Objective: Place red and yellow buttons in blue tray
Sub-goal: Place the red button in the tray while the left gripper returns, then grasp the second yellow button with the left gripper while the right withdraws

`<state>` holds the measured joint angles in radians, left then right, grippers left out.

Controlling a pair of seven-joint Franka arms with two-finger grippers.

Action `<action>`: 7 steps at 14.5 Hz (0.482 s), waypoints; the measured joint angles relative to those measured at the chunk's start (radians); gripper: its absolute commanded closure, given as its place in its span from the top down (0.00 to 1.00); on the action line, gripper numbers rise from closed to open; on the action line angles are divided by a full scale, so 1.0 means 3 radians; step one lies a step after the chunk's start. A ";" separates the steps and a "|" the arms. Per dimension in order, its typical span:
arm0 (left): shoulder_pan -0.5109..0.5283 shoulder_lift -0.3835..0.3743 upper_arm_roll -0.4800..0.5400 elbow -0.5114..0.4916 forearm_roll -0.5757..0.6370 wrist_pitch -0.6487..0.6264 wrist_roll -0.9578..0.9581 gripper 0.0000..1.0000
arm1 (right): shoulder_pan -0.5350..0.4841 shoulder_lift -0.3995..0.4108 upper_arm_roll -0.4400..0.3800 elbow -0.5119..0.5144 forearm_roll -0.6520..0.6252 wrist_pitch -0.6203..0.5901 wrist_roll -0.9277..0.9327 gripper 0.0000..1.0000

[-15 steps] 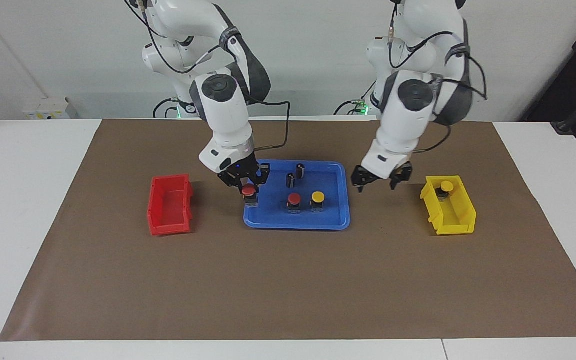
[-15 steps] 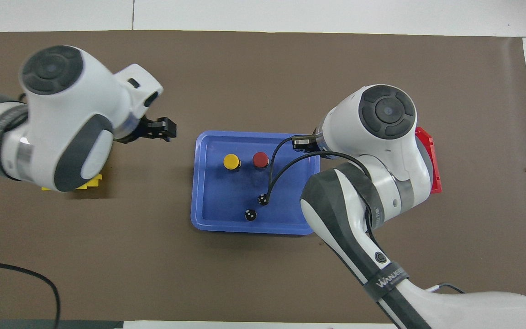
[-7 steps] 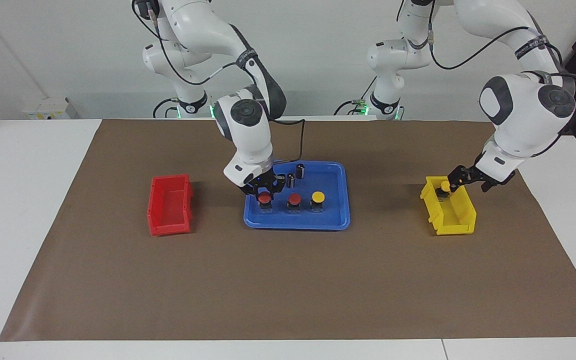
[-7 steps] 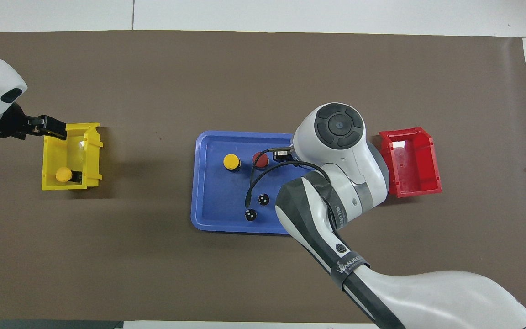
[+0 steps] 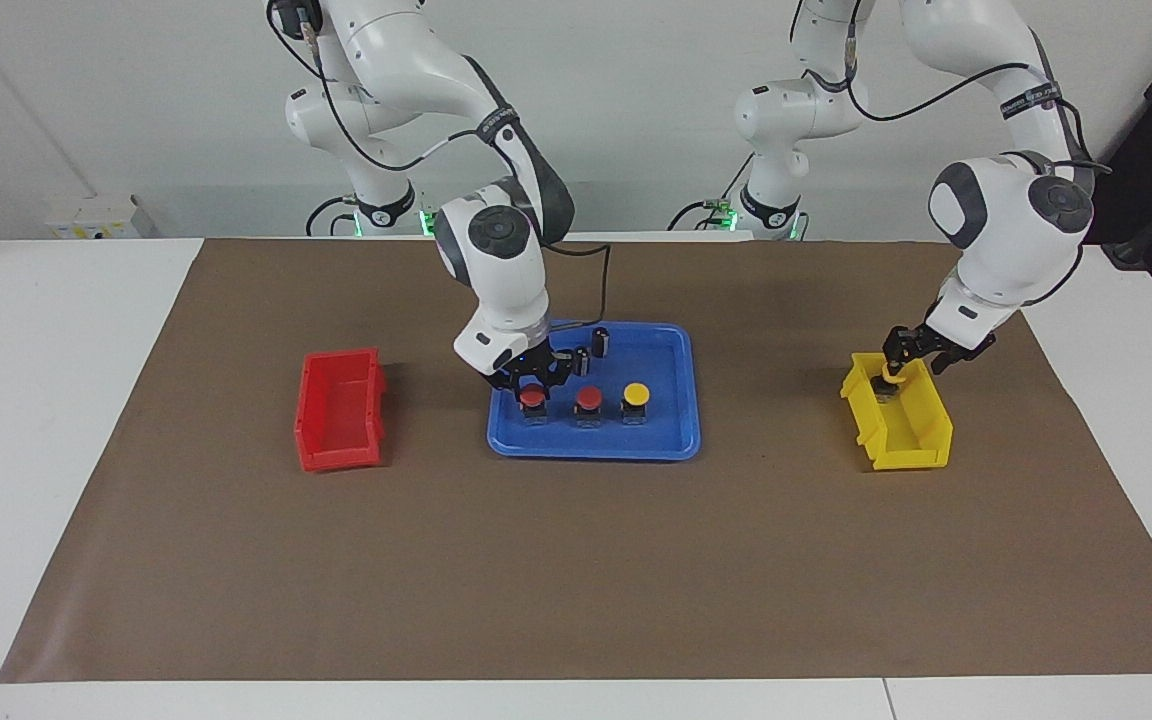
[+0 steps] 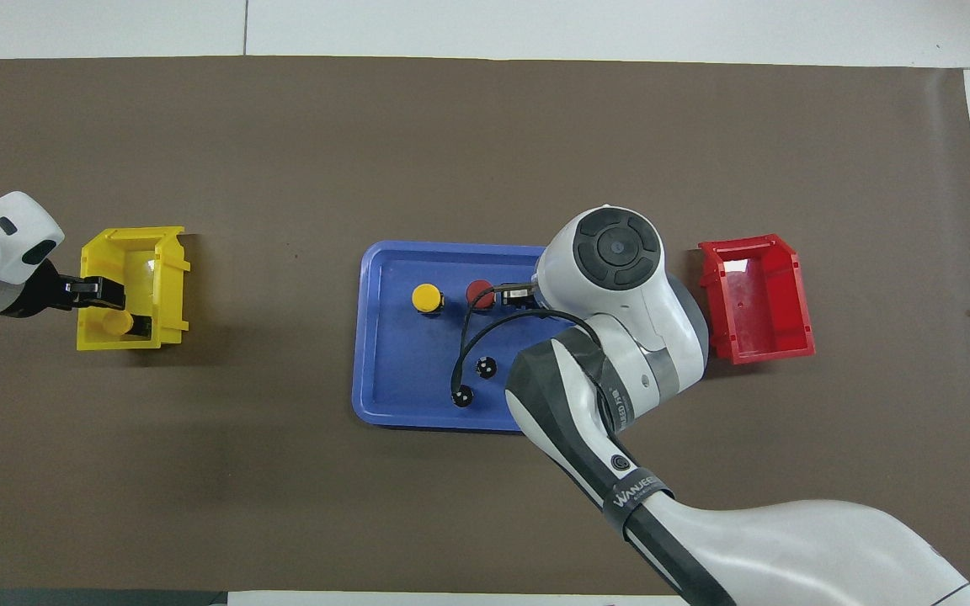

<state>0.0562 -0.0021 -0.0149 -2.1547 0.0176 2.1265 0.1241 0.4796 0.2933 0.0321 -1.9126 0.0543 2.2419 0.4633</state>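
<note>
The blue tray [image 5: 676,445] [image 6: 367,337] holds three buttons in a row: a red button [image 5: 533,398] toward the right arm's end, a second red button [image 5: 588,399] [image 6: 478,293] in the middle, and a yellow button [image 5: 636,394] [image 6: 426,297]. My right gripper [image 5: 533,380] is low over the first red button, right at its cap; the overhead view hides both under the arm. Another yellow button [image 5: 891,373] [image 6: 117,322] sits in the yellow bin [image 5: 911,430] [image 6: 167,286]. My left gripper [image 5: 904,362] [image 6: 102,292] is down at that bin's rim, above this button.
Two small black cylinders [image 5: 600,340] [image 6: 485,367] stand in the tray, nearer to the robots than the buttons. An empty red bin [image 5: 336,410] [image 6: 754,303] sits on the brown mat toward the right arm's end. A black cable hangs from the right wrist over the tray.
My right gripper carried the red button from the tray's edge in over the tray and lowered it beside the other red one. My left arm swung from beside the tray to the yellow bin and dropped toward its button.
</note>
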 measured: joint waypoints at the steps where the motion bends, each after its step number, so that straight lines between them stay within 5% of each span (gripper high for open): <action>1: -0.0001 -0.0009 -0.0015 -0.0034 0.0000 0.0026 0.0000 0.71 | -0.0003 -0.0003 -0.0009 0.0019 -0.0009 -0.0006 0.0000 1.00; 3: -0.0001 -0.0009 -0.0031 -0.0122 0.0000 0.0141 0.0000 0.71 | -0.0046 -0.0030 -0.0053 0.0177 -0.0082 -0.0202 0.0001 1.00; 7: -0.0001 -0.0009 -0.0033 -0.0252 0.0000 0.0339 0.0000 0.71 | -0.0590 -0.0326 -0.0089 0.0807 -0.0185 -0.1221 -0.0109 1.00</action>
<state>0.0558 -0.0047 -0.0249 -2.2302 0.0176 2.2282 0.1242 0.3027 0.1954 0.0054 -1.6706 -0.0011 1.8754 0.4306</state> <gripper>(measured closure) 0.286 0.000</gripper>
